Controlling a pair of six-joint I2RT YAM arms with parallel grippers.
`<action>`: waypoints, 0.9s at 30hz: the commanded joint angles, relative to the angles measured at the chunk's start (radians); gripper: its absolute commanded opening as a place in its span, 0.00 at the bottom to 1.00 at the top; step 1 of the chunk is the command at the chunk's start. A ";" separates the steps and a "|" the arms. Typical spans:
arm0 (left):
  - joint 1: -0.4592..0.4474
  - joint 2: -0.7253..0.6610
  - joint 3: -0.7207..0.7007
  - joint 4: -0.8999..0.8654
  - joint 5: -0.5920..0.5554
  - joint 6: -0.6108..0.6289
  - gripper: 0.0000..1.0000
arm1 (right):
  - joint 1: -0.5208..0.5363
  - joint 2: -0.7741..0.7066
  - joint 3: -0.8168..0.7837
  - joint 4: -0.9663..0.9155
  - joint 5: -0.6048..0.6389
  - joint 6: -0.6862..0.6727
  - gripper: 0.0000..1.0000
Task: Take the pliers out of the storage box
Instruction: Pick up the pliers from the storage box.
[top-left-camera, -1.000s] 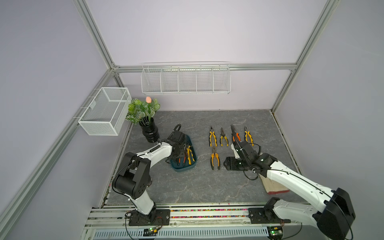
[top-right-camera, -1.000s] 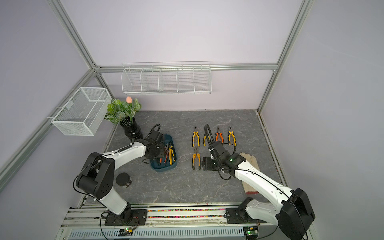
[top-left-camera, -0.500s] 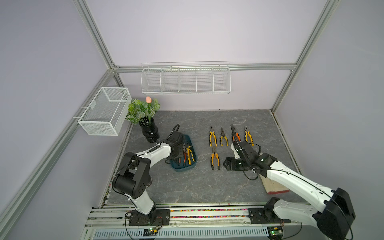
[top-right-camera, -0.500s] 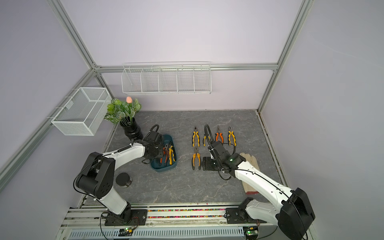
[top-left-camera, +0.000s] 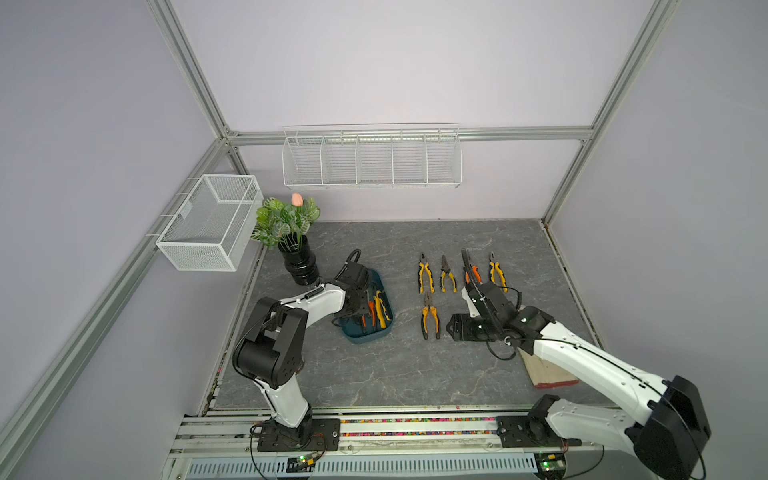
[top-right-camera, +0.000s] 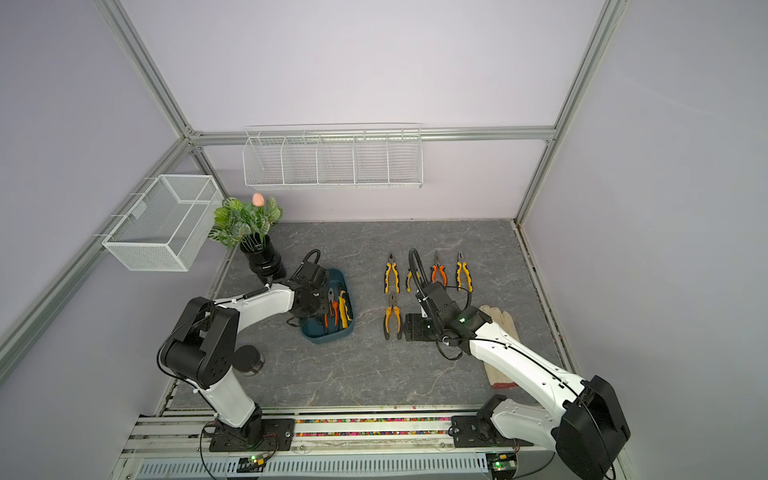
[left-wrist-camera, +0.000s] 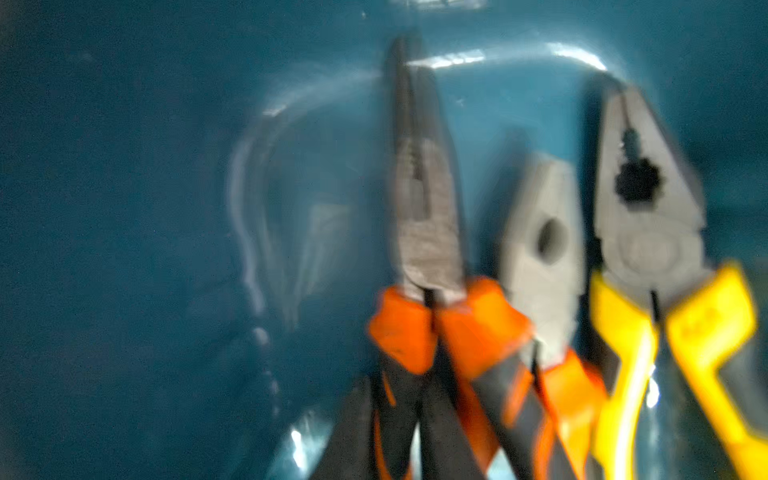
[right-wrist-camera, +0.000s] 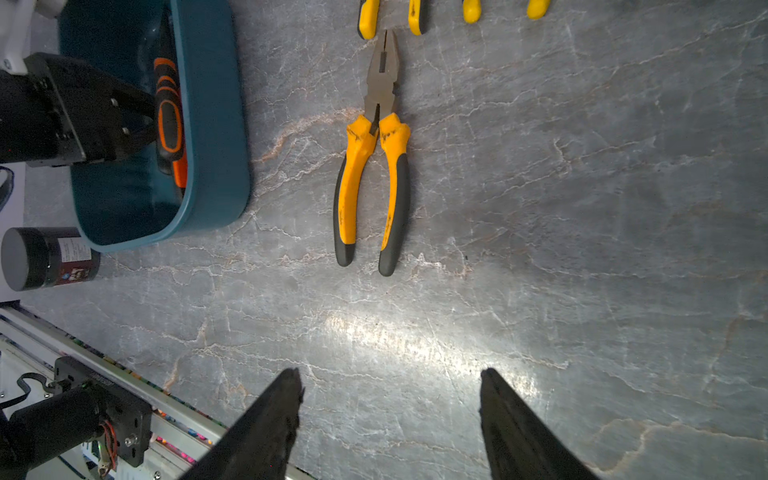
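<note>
The left jaws are nearly shut and still closing, low inside the dark teal plastic storage box (top-left-camera: 367, 338), down among the handles. In the right wrist view they meet against an orange-and-black handle, but I can't tell whether it is truly pinched.

Three pliers lie side by side in that box, noses towards the back wall:
- the long-nosed orange-handled pliers (left-wrist-camera: 424, 216)
- the blunt grey-headed orange-handled pliers (left-wrist-camera: 540, 249)
- the yellow-handled combination pliers (left-wrist-camera: 648, 216) by the wall nearest the middle of the counter

The left wrist view is blurred.

The right jaws stand wide apart, holding nothing, over a bare patch of the grey marbled counter (top-left-camera: 374, 374). Just beside them the lone yellow-and-black pliers (top-left-camera: 429, 318) lie flat, handles towards the rail. Behind these lies a row of four more pliers (top-left-camera: 446, 274), one orange-handled and partly hidden by the right arm's cable.

A pale work glove (top-right-camera: 503, 324) lies under the right arm. A black-potted leafy plant (top-left-camera: 291, 232) stands behind the box, and a dark round jar (top-right-camera: 247, 359) sits by the left arm's base.
</note>
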 joint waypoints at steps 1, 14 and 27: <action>0.015 0.072 -0.029 -0.047 0.007 -0.009 0.00 | 0.006 0.009 -0.013 0.018 -0.010 0.016 0.70; -0.021 -0.245 -0.005 -0.094 -0.049 -0.016 0.00 | 0.036 0.011 -0.014 0.010 0.005 0.022 0.70; -0.447 -0.595 -0.136 -0.039 -0.375 0.094 0.00 | 0.112 0.083 0.258 -0.071 0.015 -0.020 0.70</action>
